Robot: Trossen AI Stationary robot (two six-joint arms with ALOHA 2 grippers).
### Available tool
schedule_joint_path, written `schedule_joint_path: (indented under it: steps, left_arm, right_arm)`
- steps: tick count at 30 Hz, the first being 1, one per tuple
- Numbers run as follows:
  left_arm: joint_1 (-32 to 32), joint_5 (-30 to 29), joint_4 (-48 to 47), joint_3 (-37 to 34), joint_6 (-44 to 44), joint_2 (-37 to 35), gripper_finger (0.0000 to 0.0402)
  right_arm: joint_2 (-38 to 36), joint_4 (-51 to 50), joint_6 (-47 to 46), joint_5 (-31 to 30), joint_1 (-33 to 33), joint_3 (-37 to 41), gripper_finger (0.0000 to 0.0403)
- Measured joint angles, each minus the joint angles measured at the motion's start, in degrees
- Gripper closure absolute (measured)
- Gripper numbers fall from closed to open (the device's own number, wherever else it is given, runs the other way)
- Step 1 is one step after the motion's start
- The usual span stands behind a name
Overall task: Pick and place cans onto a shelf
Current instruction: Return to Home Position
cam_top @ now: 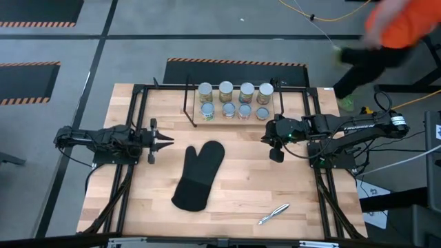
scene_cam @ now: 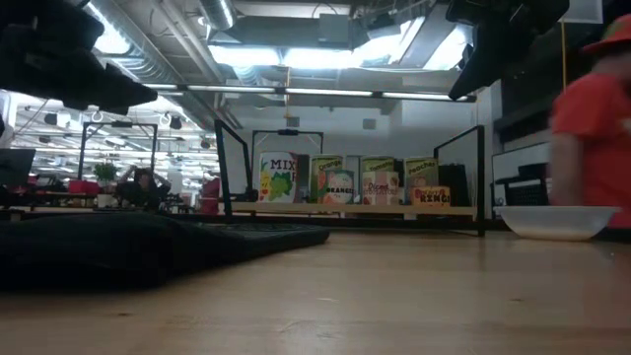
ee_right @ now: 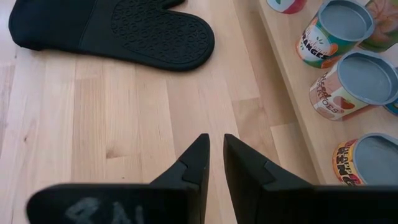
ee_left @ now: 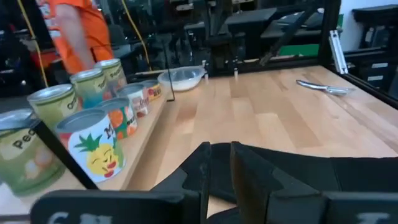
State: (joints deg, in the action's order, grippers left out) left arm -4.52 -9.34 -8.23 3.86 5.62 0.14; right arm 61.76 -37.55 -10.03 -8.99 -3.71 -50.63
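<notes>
Eight cans point(cam_top: 234, 100) stand upright in two rows on the shelf point(cam_top: 189, 110) at the table's far middle, four on each tier. They also show in the low view point(scene_cam: 340, 182), the left wrist view point(ee_left: 93, 137) and the right wrist view point(ee_right: 351, 78). My left gripper point(cam_top: 171, 142) hovers slightly open and empty at the table's left, pointing right, its fingers point(ee_left: 219, 162) above bare wood just left of the mitt. My right gripper point(cam_top: 264, 138) hovers slightly open and empty just near and right of the shelf, its fingers point(ee_right: 216, 146) above bare wood.
A black oven mitt point(cam_top: 200, 176) lies flat mid-table between the arms. A silvery pen-like item point(cam_top: 273, 213) lies near the front right. A white bowl point(scene_cam: 552, 222) stands on the table's right side. A person in orange point(cam_top: 396, 27) moves beyond the far right corner.
</notes>
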Motion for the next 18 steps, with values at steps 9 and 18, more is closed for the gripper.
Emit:
schedule_joint_path:
  steps: [9,18]
  left_arm:
    - [0.0,5.3,2.3,-0.1,1.4,0.0,0.0347]
    - [0.0,6.0,6.0,-0.8,2.6,0.0,0.0347]
  right_arm:
    - [0.0,0.0,0.1,0.0,0.0,0.0,0.0351]
    - [0.0,0.0,0.1,0.0,0.0,0.0,0.0351]
